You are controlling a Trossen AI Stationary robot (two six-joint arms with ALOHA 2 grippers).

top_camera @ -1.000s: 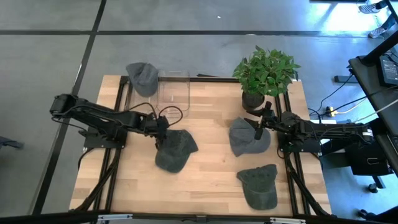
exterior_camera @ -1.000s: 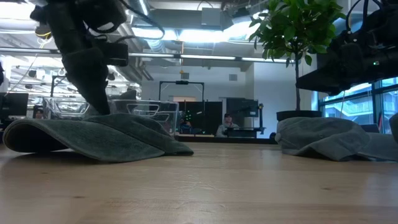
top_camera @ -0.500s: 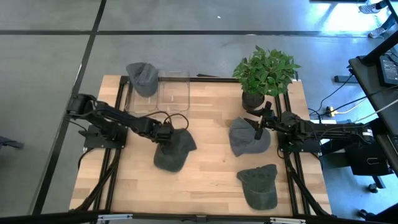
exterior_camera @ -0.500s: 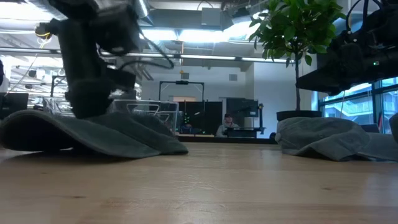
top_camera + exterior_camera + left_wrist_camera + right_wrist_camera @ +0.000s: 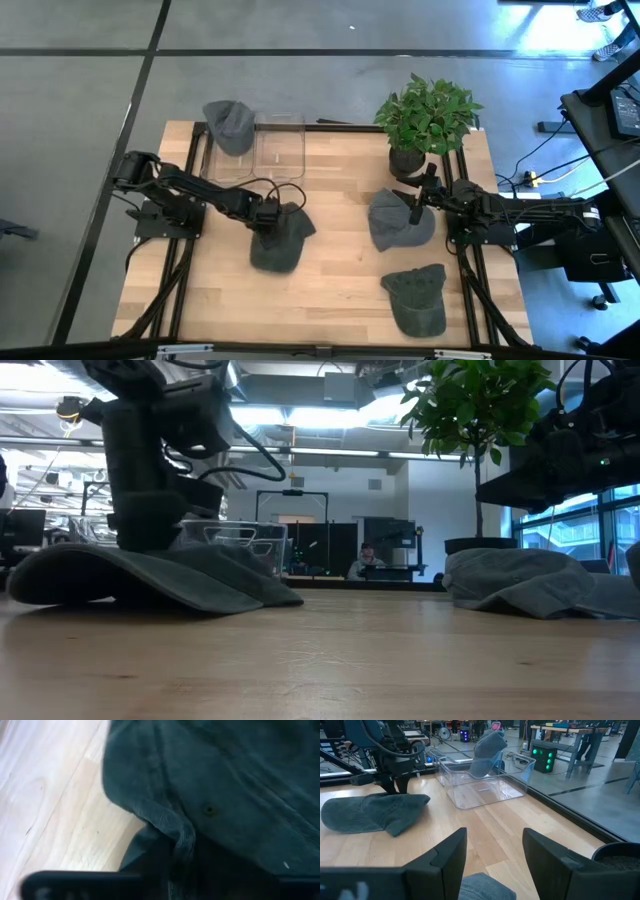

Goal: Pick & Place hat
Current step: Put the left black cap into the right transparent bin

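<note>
Moved: my left arm lowered onto the grey cap [image 5: 278, 238].
Left fingers [image 5: 270, 213]: pinching its fabric.
Right fingers [image 5: 490, 851]: partly open.

A potted plant [image 5: 426, 120] stands at the far edge of the wooden worktop [image 5: 340, 280], just beyond the right tool. A person [image 5: 362, 560] sits far behind.

You have four soft fabric caps here. The dark grey cap [image 5: 278, 240] lies flat, left of centre on the bench. A lighter grey cap [image 5: 398, 220] lies crumpled on the right side. The dark green cap [image 5: 418, 298] rests near the front right corner. The fourth grey cap [image 5: 230, 126] sits in the clear bin at the far left.
</note>
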